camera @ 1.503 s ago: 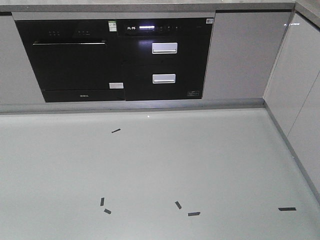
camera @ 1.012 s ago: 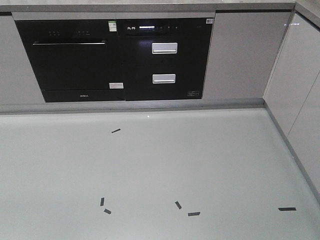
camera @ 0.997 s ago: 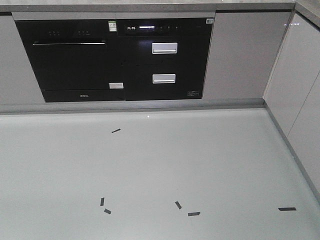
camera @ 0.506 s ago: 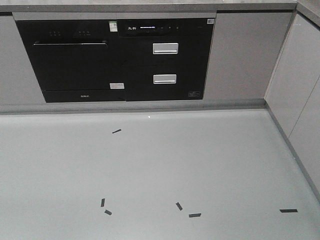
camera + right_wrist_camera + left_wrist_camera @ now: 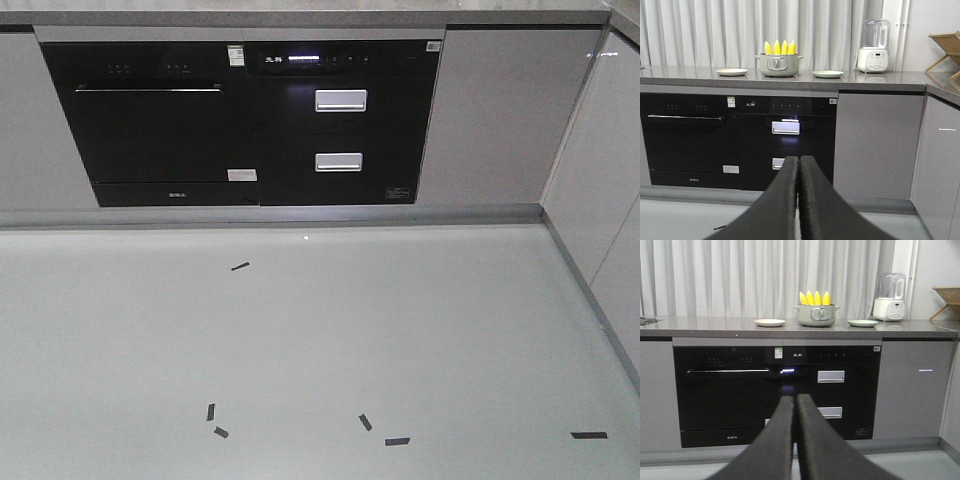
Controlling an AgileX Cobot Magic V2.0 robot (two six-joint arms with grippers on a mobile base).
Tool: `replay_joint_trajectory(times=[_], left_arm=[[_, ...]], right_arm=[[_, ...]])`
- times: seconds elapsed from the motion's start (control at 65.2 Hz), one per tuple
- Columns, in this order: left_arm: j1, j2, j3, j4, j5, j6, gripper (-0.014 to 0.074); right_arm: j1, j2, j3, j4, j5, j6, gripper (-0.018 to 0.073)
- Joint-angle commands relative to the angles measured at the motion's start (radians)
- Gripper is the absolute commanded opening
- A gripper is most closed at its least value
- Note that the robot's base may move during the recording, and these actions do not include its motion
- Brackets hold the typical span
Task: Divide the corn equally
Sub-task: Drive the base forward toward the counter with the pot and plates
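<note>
Several yellow corn cobs (image 5: 814, 298) (image 5: 780, 47) stand upright in a grey-green pot (image 5: 816, 315) (image 5: 779, 66) on the far countertop. A cream plate (image 5: 769, 322) (image 5: 731, 72) lies left of the pot and a pale green plate (image 5: 863, 323) (image 5: 828, 74) right of it. My left gripper (image 5: 794, 399) is shut with nothing in it, low and well short of the cabinets. My right gripper (image 5: 798, 159) is also shut and empty, equally far from the counter. In the front view neither gripper nor the corn shows.
Black built-in appliances (image 5: 240, 120) with two silver drawer handles (image 5: 340, 100) sit under the grey countertop (image 5: 920, 329). A white blender (image 5: 889, 297) (image 5: 874, 46) stands right of the plates. A wooden rack (image 5: 946, 47) sits at the far right. Black tape marks (image 5: 385, 440) dot the floor.
The front view has shifted: the appliances and floor marks sit slightly farther right and lower in frame than before, so the base has moved a little.
</note>
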Motion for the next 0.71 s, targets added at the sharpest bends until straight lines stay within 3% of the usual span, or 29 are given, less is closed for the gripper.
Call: replay_joint_trajectory(times=[0.0, 0.69], left_arm=[[-0.006, -0.017, -0.016, -0.009, -0.073, -0.002, -0.0006], [-0.006, -0.017, -0.016, -0.009, -0.073, -0.002, -0.0006]], right_arm=[[-0.001, -0.005, 0.005, -0.008, -0.074, -0.001, -0.0002], [-0.001, -0.005, 0.005, -0.008, -0.074, -0.001, -0.0002]])
